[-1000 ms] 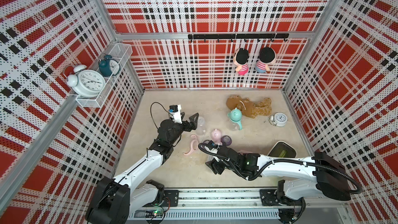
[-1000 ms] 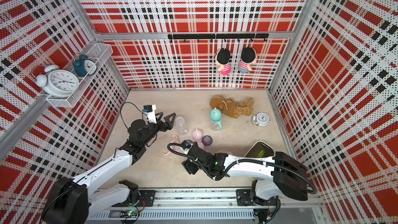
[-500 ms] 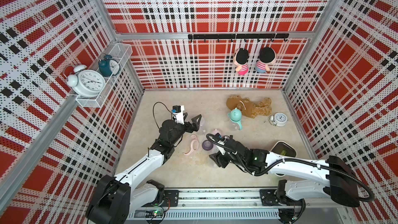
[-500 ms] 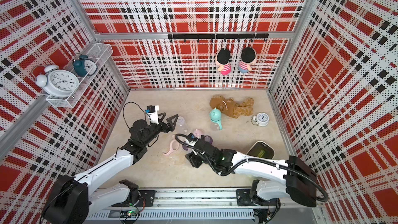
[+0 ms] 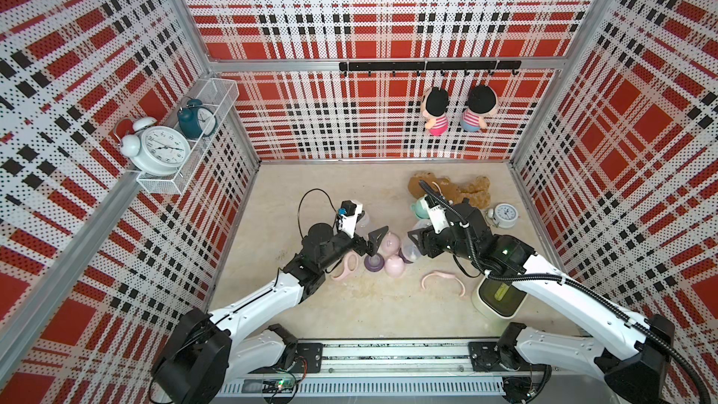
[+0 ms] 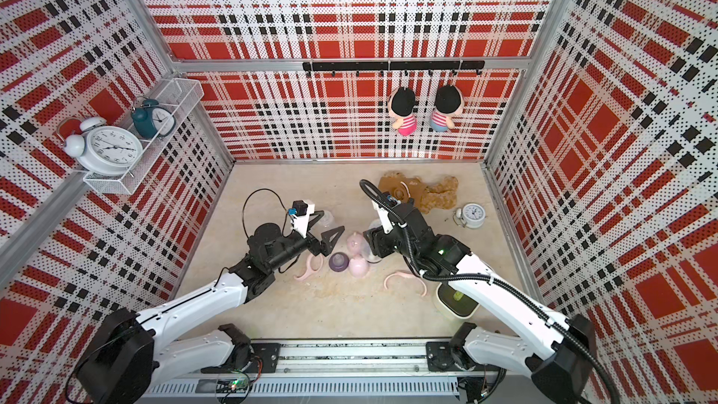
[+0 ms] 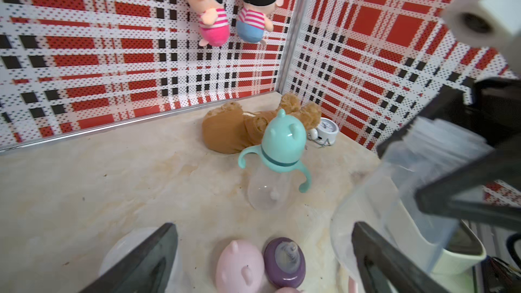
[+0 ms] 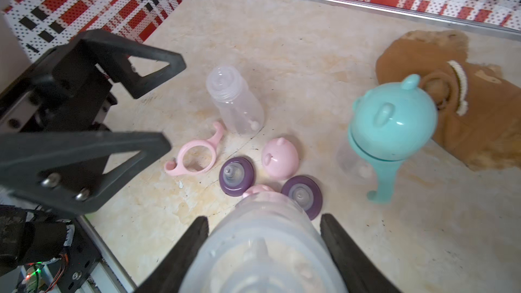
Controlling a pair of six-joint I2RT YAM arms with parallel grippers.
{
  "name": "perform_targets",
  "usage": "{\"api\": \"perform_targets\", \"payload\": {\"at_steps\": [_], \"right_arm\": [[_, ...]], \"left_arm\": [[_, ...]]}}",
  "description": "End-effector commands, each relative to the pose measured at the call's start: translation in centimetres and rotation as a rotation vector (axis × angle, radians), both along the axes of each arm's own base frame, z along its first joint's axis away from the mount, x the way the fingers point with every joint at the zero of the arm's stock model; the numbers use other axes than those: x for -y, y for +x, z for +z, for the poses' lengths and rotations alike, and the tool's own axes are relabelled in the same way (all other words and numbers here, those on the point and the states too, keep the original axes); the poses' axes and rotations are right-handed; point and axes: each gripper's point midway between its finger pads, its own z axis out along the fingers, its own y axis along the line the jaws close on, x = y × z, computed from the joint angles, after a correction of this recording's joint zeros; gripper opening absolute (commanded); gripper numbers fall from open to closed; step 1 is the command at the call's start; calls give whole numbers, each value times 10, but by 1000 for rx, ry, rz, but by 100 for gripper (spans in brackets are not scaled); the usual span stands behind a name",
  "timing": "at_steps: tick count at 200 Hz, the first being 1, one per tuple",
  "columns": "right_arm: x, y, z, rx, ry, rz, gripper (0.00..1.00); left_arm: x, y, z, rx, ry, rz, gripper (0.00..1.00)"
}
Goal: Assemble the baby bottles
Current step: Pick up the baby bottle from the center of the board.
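Brown teddy [image 5: 476, 194] beside small white clock [image 5: 506, 214] — two dolls [image 5: 437, 110] hang on wall.

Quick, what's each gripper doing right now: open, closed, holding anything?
Left gripper: open, holding nothing.
Right gripper: closed on a clear bottle.

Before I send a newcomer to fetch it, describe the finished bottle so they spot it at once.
Look for the brown teddy lying near the back wall. Right beside it stands a bottle. It alone wears a teal eared cap and teal handles; the other bottles are bare, with pink caps lying loose.
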Motion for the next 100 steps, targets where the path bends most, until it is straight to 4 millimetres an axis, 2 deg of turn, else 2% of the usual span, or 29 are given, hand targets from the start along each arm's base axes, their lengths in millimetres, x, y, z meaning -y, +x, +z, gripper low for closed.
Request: {"api": "perform_targets", "payload": {"at_steps": [1,49,69,100], "right_arm": [[4,-5,17,-6,6,62,59],[-9,-11,57,29,58,162,60],[-19,-13,69,44,104,205,60],[-32,-14,77,61,170,257,60]], "left_arm": [[23,-23,0,74,33,-163,99],[53,-51,-6,99,42,-341,99],[63,-51,-3,99,20,-359,99],[76,-53,5,115,-29,-405,99]]}}
